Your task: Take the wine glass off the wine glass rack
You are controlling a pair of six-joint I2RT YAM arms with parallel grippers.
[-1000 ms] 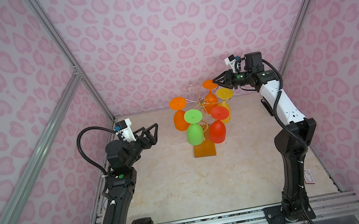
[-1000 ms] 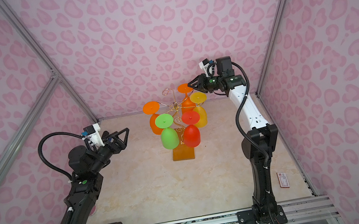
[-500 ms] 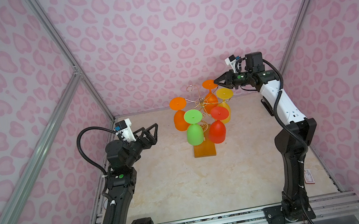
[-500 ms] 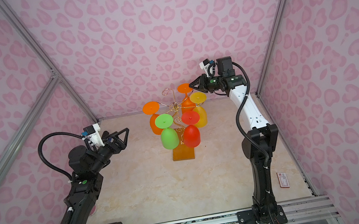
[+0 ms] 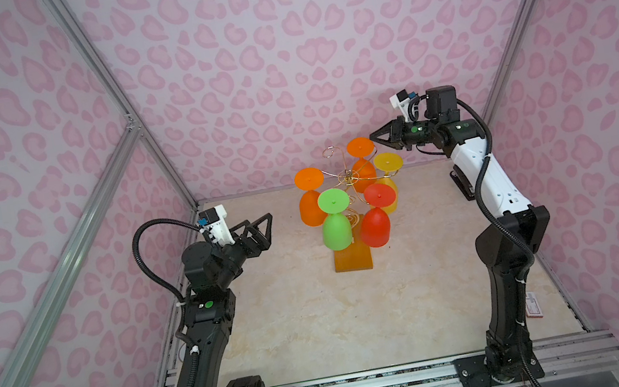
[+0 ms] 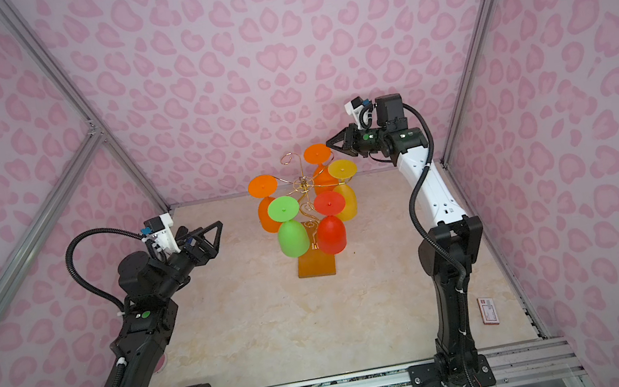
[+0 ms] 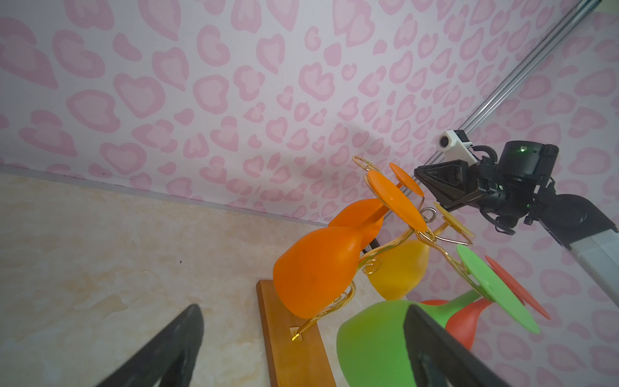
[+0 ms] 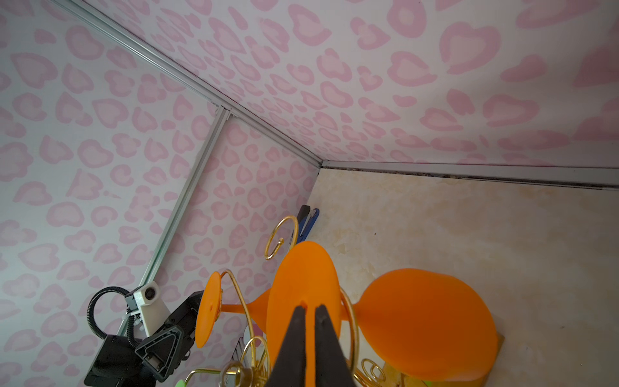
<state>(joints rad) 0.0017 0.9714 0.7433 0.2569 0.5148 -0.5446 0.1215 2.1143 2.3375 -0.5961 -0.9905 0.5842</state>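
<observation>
Pink heart-print walls (image 5: pixel 275 40), beige marbled floor (image 5: pixel 361 321)

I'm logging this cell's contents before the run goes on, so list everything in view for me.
wine glass rack: one, gold wire on an amber wooden base, mid-table towards the back wall.
orange wine glasses: two, hanging upside down at the rack's left and rear.
green wine glass: one, hanging front left.
red wine glass: one, hanging front right.
yellow wine glass: one, hanging right.
card: one, red and white, by the right wall.
table: one, beige marble pattern.
left gripper: one, black, open, left of the rack, apart.
right gripper: one, black, shut, tips at the rear orange foot.
</observation>
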